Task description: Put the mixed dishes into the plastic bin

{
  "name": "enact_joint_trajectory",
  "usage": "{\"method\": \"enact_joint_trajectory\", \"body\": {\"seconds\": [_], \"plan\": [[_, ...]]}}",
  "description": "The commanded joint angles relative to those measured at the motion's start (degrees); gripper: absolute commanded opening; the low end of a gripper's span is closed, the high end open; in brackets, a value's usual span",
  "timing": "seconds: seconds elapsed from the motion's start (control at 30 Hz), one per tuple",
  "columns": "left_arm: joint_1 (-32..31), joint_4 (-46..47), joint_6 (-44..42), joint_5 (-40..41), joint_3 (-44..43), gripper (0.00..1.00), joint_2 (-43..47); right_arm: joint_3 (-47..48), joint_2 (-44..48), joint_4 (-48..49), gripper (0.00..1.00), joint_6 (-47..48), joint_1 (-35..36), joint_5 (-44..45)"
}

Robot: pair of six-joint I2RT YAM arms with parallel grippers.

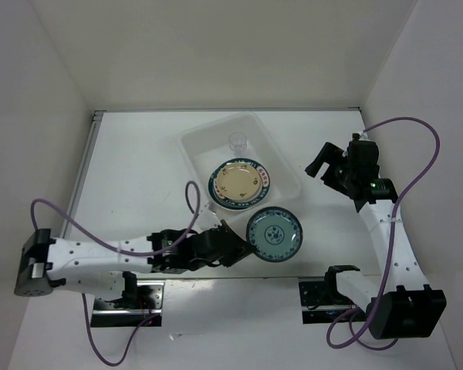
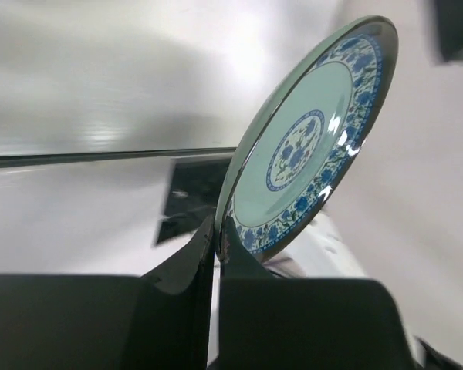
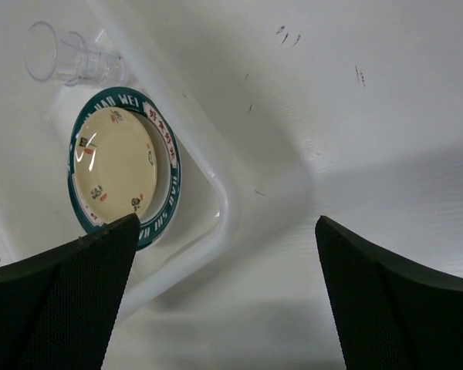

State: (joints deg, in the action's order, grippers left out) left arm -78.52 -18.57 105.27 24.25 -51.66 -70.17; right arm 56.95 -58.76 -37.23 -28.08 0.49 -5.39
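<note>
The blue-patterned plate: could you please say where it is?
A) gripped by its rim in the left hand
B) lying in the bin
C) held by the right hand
A: the left hand is shut on the rim of the blue-patterned plate; the right hand is open.

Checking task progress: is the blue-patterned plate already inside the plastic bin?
No, the blue-patterned plate is outside the bin, beyond its near rim, pinched at its edge by the left hand.
</note>
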Motion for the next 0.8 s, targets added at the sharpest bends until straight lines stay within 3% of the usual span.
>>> {"method": "enact_joint_trajectory", "body": {"seconds": [0.0,0.13,0.27,0.3,0.4,0.53,0.77], "plan": [[0.8,-0.8,-2.9,4.8,1.3,0.00,6.0,1.4,1.6,1.5,1.00,-0.6,0.4,1.4],[3.7,-0.8,-9.9,9.2,-1.9,0.00,6.0,2.5,2.2,1.0,1.00,-1.9,0.4,4.9],[14.1,3.2,-16.4,8.1,-2.0,0.00,6.0,4.2,3.3,-0.1,1.00,-3.0,0.4,10.4],[20.2,5.3,-17.5,7.0,-1.5,0.00,6.0,4.2,4.0,-0.1,1.00,-3.6,0.4,11.9],[31.7,9.6,-22.6,4.1,-1.0,0.00,3.0,3.7,5.1,0.4,1.00,-4.1,0.4,10.4],[41.5,12.9,-29.0,-2.4,-4.8,0.00,-3.8,3.7,5.7,-0.3,1.00,-4.1,0.4,10.0],[47.9,9.2,-32.9,-10.9,-11.3,0.01,-16.7,4.3,5.7,-0.8,1.00,-4.1,0.4,10.7]]}}
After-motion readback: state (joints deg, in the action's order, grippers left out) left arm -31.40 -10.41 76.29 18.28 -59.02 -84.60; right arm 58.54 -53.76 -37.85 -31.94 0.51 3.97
